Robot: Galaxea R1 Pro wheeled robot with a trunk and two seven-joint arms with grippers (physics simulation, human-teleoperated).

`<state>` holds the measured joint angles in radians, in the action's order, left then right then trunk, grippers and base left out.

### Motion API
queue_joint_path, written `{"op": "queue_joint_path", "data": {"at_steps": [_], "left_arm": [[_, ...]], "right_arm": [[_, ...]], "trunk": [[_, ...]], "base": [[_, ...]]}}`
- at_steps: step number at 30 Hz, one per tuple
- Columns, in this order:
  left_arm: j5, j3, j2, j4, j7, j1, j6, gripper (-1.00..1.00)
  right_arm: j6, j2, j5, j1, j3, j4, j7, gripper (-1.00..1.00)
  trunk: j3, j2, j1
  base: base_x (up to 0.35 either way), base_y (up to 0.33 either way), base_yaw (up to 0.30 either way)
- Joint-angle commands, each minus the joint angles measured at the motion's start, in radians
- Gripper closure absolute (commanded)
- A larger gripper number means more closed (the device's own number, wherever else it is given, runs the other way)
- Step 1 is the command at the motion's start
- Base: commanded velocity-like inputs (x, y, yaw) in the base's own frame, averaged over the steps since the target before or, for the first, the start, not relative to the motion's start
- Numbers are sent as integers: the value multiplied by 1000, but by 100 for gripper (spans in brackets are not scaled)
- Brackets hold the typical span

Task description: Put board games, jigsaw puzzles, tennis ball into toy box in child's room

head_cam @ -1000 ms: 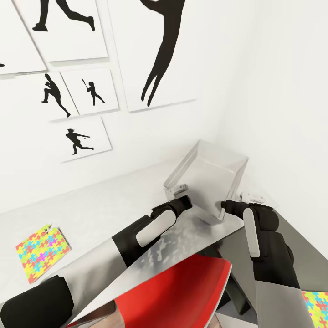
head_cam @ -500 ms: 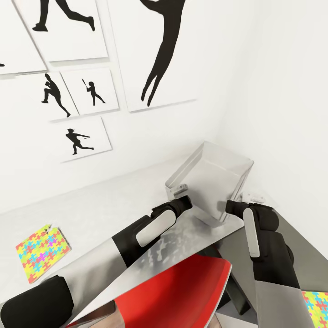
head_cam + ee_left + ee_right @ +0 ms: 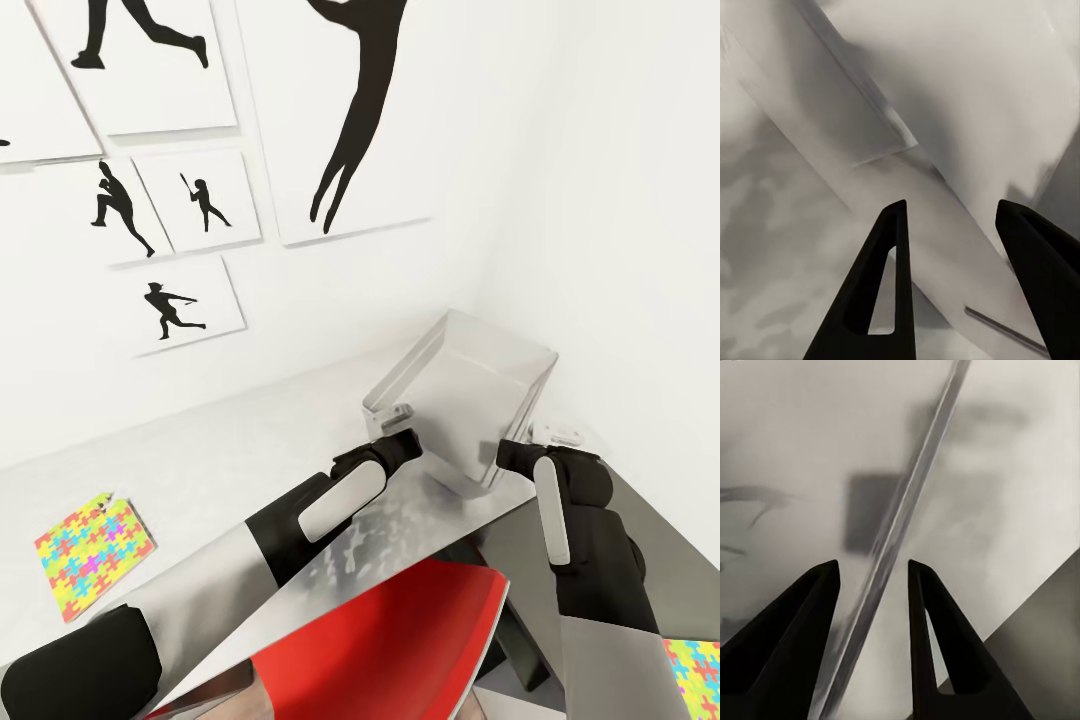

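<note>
From my station I count nothing packed yet: the toy box [image 3: 470, 400] looks empty inside, standing upright at the table's [image 3: 230, 450] far right corner, hard against both walls. At the table's left edge one jigsaw puzzle [image 3: 92, 553] lies flat, untouched. My left gripper [image 3: 400, 412] straddles the box's near left wall, jaws spread around it in the left wrist view [image 3: 949, 225]. My right gripper [image 3: 540, 432] does the same on the right wall, fingers apart with the rim [image 3: 900, 532] between them. A second puzzle [image 3: 695, 675] shows low beside my right arm. Open tabletop lies leftward; the walls leave little room to the right.
</note>
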<state>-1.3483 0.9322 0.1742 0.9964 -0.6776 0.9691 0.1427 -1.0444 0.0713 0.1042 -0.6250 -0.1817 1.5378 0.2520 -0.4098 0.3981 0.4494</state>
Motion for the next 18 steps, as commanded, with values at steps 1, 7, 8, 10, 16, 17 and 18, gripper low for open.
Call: {"op": "queue_joint_path", "data": {"at_steps": [1, 7, 8, 10, 16, 17, 18], "left_arm": [[-9, 2, 0, 10, -5, 1, 1, 100], [-11, 2, 0, 13, -4, 1, -33, 100], [-11, 2, 0, 13, -3, 1, -34, 100], [-11, 2, 0, 13, -2, 1, -35, 100], [-11, 3, 0, 13, -2, 1, -37, 100], [-11, 3, 0, 14, -2, 1, -37, 100], [-11, 3, 0, 14, -2, 1, -37, 100]], "right_arm": [[-3, 1, 29, -1, -1, 1, 9, 100], [-3, 1, 29, -1, -1, 1, 9, 100], [-3, 1, 29, -1, -1, 1, 9, 100], [-3, 1, 29, -1, -1, 1, 9, 100], [-3, 1, 29, -1, -1, 1, 9, 100], [-3, 1, 29, -1, -1, 1, 9, 100], [-3, 1, 29, -1, -1, 1, 9, 100]], "trunk": [[-2, 2, 1], [-2, 2, 1], [-2, 2, 1], [-2, 2, 1], [-2, 2, 1], [-2, 2, 1], [-2, 2, 1]], "base": [[0, 0, 0], [0, 0, 0], [0, 0, 0], [0, 0, 0], [0, 0, 0], [0, 0, 0], [0, 0, 0]]}}
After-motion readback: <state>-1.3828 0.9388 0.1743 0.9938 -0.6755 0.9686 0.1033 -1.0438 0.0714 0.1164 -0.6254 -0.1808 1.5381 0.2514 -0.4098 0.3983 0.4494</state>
